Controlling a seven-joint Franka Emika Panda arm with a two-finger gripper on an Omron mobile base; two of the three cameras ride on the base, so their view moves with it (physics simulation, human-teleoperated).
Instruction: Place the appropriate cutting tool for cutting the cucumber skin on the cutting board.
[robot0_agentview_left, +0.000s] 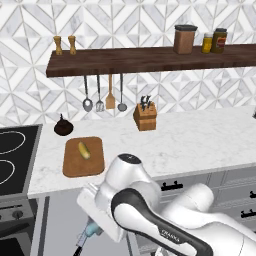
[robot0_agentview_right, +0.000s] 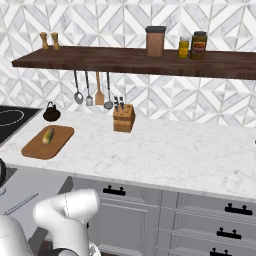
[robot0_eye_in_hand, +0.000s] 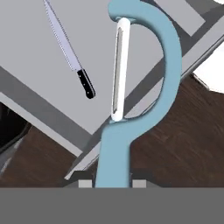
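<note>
Pincer (robot0_eye_in_hand: 112, 183) grips the light-blue peeler (robot0_eye_in_hand: 144, 87) low in the frame, knife (robot0_eye_in_hand: 70, 54) left behind; carrying it to the cutting board (robot0_agentview_left: 84, 157) beside the cucumber (robot0_agentview_left: 84, 150) remains.

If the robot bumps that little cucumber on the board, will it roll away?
It could well roll: the cucumber is a stubby, rounded oblong lying loose on the flat cutting board. It looks small, so probably light and easy to nudge. Nothing beside it on the board would stop it.
</note>
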